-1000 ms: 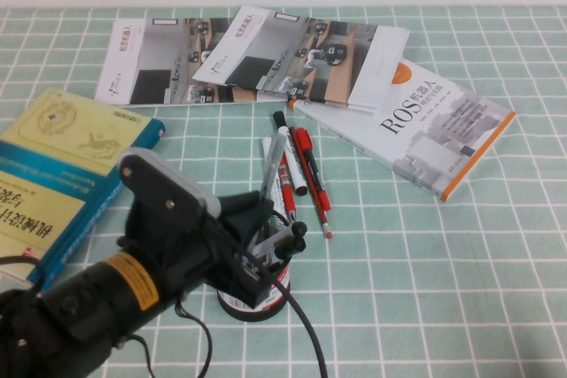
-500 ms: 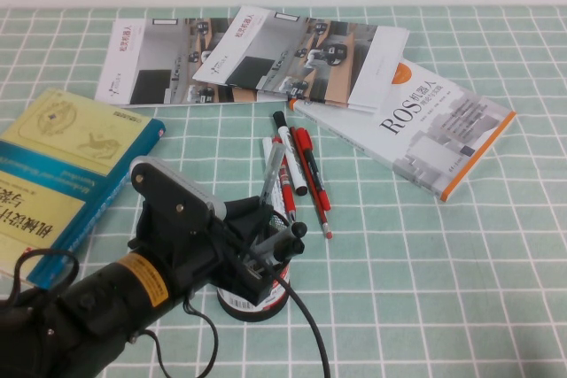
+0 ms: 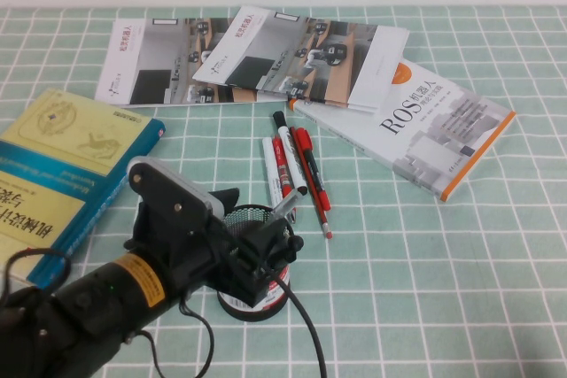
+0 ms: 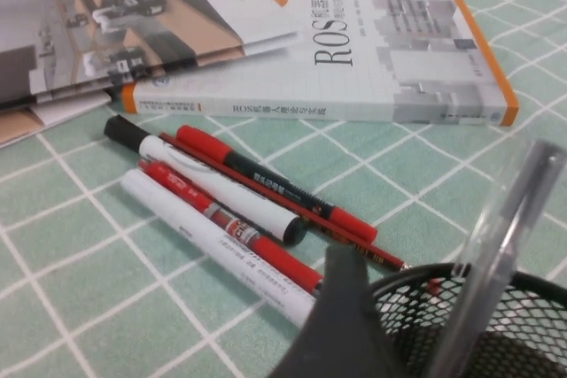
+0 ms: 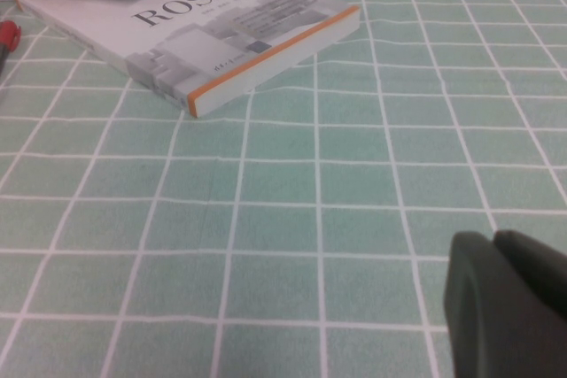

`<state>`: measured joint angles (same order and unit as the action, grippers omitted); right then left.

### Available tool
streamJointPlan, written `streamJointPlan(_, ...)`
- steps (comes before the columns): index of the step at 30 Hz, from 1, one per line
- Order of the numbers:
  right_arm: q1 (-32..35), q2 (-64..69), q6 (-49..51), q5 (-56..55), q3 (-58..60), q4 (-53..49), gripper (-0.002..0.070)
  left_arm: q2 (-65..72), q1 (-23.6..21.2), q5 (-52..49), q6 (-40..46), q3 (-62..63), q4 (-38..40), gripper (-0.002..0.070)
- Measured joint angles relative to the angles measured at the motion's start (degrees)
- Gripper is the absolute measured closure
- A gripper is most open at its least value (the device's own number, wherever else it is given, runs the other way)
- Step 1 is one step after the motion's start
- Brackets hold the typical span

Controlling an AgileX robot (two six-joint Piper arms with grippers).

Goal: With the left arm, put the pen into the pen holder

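- High view, left of the pen holder (image 3: 252, 294): a teal-and-yellow book (image 3: 62, 165) lies flat; the left arm (image 3: 97, 303), black with a yellow-orange band, reaches in from the near-left corner and slants up toward the holder.
- The left gripper (image 3: 266, 241) hangs directly over the holder's mouth with its jaws spread, gripping nothing.
- The pen (image 3: 285, 207), slim and silvery, stands in the holder, its long axis tilted, upper end leaning away from the robot toward the markers beyond the holder.
- Just beyond the holder lie red-and-white markers (image 3: 282, 170) and a thin red pen (image 3: 314, 192), long axes pointing away from the robot; farther off, brochures (image 3: 257, 55) and, to the right, the ROS book (image 3: 425, 126).
- The left wrist view alone shows the pen (image 4: 496, 254) up close, a translucent shaft rising out of the black mesh rim (image 4: 443, 285), clear of the dark finger (image 4: 341, 325).
- The right wrist view alone shows the right gripper (image 5: 505, 303), well to the right of the holder above green checked cloth (image 5: 292, 183), well short of the ROS book (image 5: 204, 28); its two dark fingers sit pressed together, closed on nothing.
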<state>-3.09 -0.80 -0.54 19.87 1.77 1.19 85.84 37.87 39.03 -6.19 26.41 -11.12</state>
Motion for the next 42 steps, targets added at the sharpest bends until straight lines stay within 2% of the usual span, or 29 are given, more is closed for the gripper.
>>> streamJointPlan(3, 0.0, 0.0, 0.0, 0.0, 0.0, 0.0, 0.0696, -3.27, 0.0, -3.32, 0.0, 0.0, 0.0, 0.0187)
streamJointPlan(5, 0.0, 0.0, 0.0, 0.0, 0.0, 0.0, 0.0696, -6.75, 0.0, -5.74, 0.0, 0.0, 0.0, 0.0228)
streamJointPlan(7, 0.0, 0.0, 0.0, 0.0, 0.0, 0.0, 0.0696, -11.05, 0.0, -8.05, 0.0, 0.0, -0.22, 0.0316)
streamJointPlan(10, 0.0, 0.0, 0.0, 0.0, 0.0, 0.0, 0.0696, -17.8, 0.0, -11.97, 0.0, 0.0, -0.35, 0.0529)
streamJointPlan(11, 0.0, 0.0, 0.0, 0.0, 0.0, 0.0, 0.0696, -20.3, 0.0, -13.66, 0.0, 0.0, -0.35, 0.058)
streamJointPlan(14, 0.0, 0.0, 0.0, 0.0, 0.0, 0.0, 0.0696, -27.56, 0.0, -19.82, 0.0, 0.0, -0.35, 0.065)
streamJointPlan(23, 0.0, 0.0, 0.0, 0.0, 0.0, 0.0, 0.0696, -46.97, 0.0, -36.14, -1.29, -1.09, -0.12, 0.0675)
streamJointPlan(29, 0.0, 0.0, 0.0, 0.0, 0.0, 0.0, 0.0696, -50.86, 0.0, -43.87, -1.05, -5.77, -1.55, 0.0676)
streamJointPlan(42, 0.0, 0.0, 0.0, 0.0, 0.0, 0.0, 0.0696, -52.75, 0.0, -45.57, -4.0, -6.4, -1.68, 0.0678)
